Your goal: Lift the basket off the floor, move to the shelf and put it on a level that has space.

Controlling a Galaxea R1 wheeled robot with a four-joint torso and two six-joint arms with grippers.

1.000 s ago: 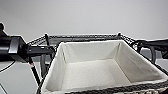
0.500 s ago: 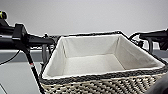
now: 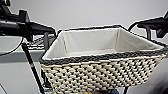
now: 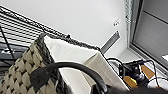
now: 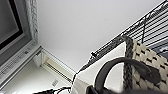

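Observation:
The cream woven basket [image 3: 100, 72] with dark rim and white lining [image 3: 92, 42] hangs high between my two arms, close to the camera. My left gripper [image 3: 51, 30] is at its left end and my right gripper [image 3: 140, 25] at its right end. In the left wrist view a black loop handle [image 4: 75, 67] arches from the weave into my left gripper [image 4: 100, 88]. The other handle [image 5: 120, 62] runs likewise into my right gripper [image 5: 92, 90]. The shelf [image 3: 37, 42], of black wire, stands just behind the basket; its grid [image 4: 15, 32] [image 5: 155, 22] lies beyond the rim.
A pale wall rises behind the shelf. A thin dark rod [image 3: 31, 65] slants down at the left below my arm. A grey ledge [image 3: 15, 53] runs along the left. Something yellow and blue [image 3: 110, 92] peeks out under the basket.
The basket and both arms have risen in the head view. The wire tier that showed along the basket's far rim is now mostly hidden behind it.

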